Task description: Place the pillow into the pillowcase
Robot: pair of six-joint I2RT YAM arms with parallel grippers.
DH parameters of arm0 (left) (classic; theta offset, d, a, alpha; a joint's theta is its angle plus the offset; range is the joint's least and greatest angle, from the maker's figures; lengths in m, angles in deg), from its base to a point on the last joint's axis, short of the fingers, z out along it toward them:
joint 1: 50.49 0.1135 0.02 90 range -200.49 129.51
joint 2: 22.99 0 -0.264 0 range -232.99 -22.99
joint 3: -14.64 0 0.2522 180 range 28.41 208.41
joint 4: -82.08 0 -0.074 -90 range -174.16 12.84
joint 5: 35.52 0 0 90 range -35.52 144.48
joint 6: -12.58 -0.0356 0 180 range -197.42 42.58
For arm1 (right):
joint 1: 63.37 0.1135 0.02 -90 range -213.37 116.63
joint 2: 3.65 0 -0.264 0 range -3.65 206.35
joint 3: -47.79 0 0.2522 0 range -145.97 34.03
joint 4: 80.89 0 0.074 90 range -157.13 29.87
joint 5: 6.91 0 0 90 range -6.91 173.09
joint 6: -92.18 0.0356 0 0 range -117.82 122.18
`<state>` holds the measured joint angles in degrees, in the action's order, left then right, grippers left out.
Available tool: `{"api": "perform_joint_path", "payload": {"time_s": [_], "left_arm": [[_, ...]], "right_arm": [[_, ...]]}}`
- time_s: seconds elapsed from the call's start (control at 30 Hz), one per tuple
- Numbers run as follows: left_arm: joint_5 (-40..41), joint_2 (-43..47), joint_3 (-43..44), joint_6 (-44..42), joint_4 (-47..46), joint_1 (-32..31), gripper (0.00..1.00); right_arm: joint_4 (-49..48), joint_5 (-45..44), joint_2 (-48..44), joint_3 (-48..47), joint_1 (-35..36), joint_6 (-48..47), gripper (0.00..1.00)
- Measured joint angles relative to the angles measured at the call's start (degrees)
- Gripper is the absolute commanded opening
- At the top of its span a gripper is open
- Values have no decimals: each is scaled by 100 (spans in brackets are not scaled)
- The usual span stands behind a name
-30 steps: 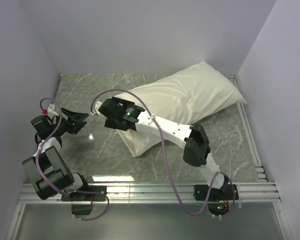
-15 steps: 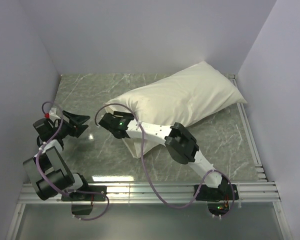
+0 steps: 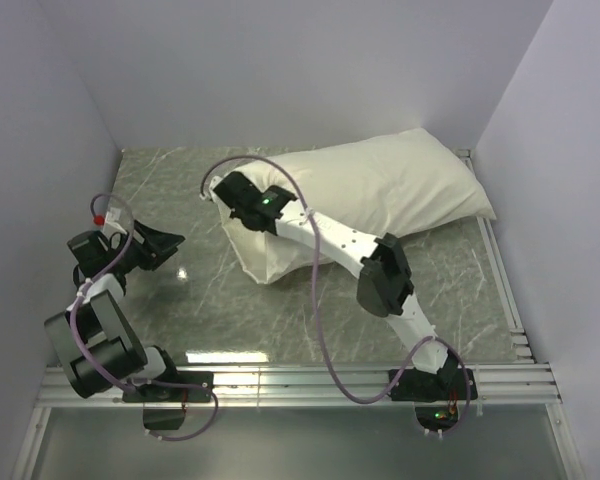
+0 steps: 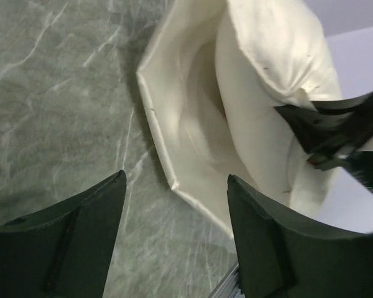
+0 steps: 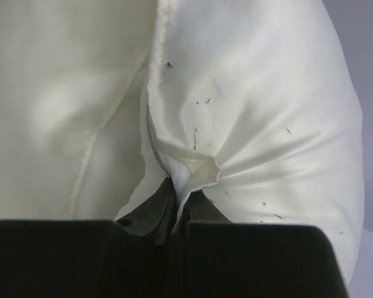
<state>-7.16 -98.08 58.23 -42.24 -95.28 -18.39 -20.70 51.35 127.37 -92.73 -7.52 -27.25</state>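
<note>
The cream pillowcase (image 3: pixel 400 190) lies plump across the back right of the table. The pillow fills it and is almost wholly hidden inside. The case's limp open end (image 3: pixel 265 262) droops toward the front and gapes in the left wrist view (image 4: pixel 193 124). My right gripper (image 3: pixel 220 192) is at the case's left end, shut on a bunched fold of the pillowcase (image 5: pixel 267 124). A sliver of brighter white shows inside that pinch, between the right gripper's (image 5: pixel 179 186) jaws. My left gripper (image 3: pixel 175 243) hangs open to the left of the mouth. Nothing is between the left gripper's (image 4: pixel 174 236) fingers.
The table (image 3: pixel 180 190) is green marbled stone, walled in white on the left, back and right. A ribbed metal rail (image 3: pixel 300 380) runs along the near edge by the arm bases. The right arm's purple cable (image 3: pixel 315 300) loops over the limp end.
My right gripper has swung from the case's front edge up to its back-left end and shut on the fabric. The plump bulk has shifted slightly. The left gripper has barely moved.
</note>
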Motion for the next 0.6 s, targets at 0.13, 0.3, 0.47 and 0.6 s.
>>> {"api": "perform_joint_path", "payload": {"time_s": [0.13,0.3,0.47,0.6], "left_arm": [[-13,-254,225,-26,-109,-382,67],[481,-179,223,376,-584,-1814,59],[1480,-407,295,708,-1095,-2957,58],[2118,-1200,546,1008,-1399,-3541,57]], "right_arm": [[275,476,-634,107,-192,236,0],[487,896,-1091,243,-278,562,0],[656,1434,-1084,352,-289,916,0],[813,1805,-1054,398,-306,1158,0]]}}
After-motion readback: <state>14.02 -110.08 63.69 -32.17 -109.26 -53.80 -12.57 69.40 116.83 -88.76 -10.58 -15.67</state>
